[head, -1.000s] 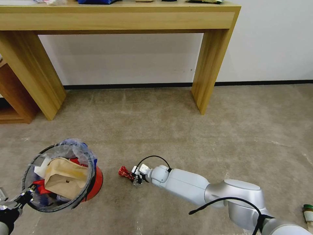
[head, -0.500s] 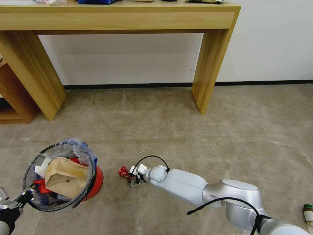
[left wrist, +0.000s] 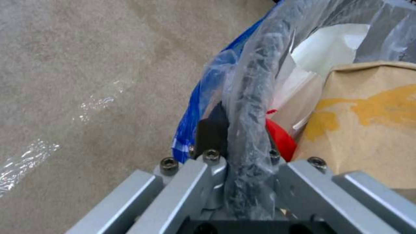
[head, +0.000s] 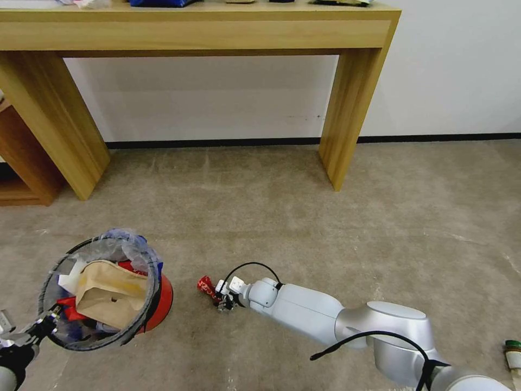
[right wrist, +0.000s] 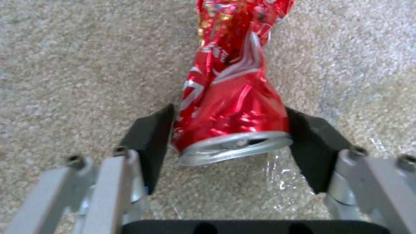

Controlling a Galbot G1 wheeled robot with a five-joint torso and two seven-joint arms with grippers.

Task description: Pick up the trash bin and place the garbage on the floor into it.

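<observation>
We see a crushed can (right wrist: 234,117) of glossy, creased red metal with a bare silvery rim, lying on matt, rough short-pile carpet (right wrist: 65,65). The trash bin (head: 100,293) shows dark mesh lined with thin, shiny, crinkled plastic and holds a matt tan paper packet (left wrist: 368,123).

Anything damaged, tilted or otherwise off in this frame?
The red can on the floor is crushed and twisted, lying between the right gripper jaws. The trash bin, tipped toward the camera, hangs by its rim from the left gripper.
</observation>
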